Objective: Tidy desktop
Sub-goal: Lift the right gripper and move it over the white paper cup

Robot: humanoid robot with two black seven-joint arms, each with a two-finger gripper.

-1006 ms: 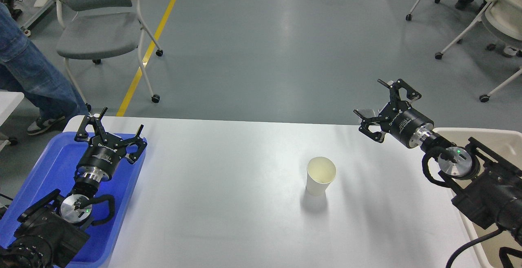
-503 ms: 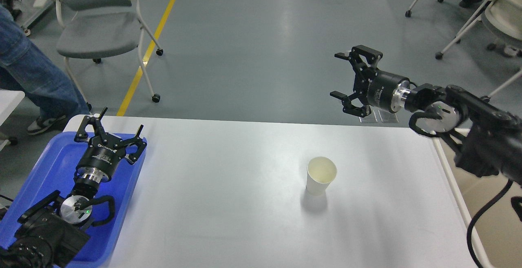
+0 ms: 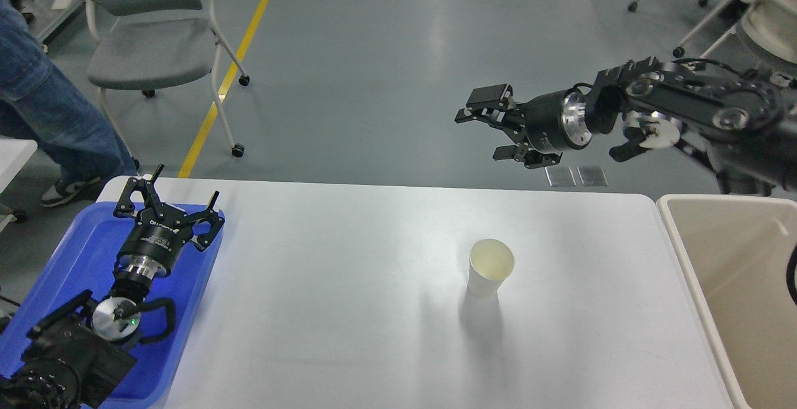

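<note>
The desktop is a wide white tabletop with rounded corners. A white paper cup stands upright on it, right of centre, open and empty-looking. My right gripper is open and empty, raised high beyond the table's far edge, pointing left, up and behind the cup. My left gripper is open and empty, over the blue tray at the table's left end.
A beige bin stands at the table's right end. Beyond the far edge are a grey chair, a person's legs in jeans at the left, and more chairs at the far right.
My right arm has lifted from over the bin and swung left and up, its gripper now pointing left beyond the far edge. The left arm and the cup have not moved.
</note>
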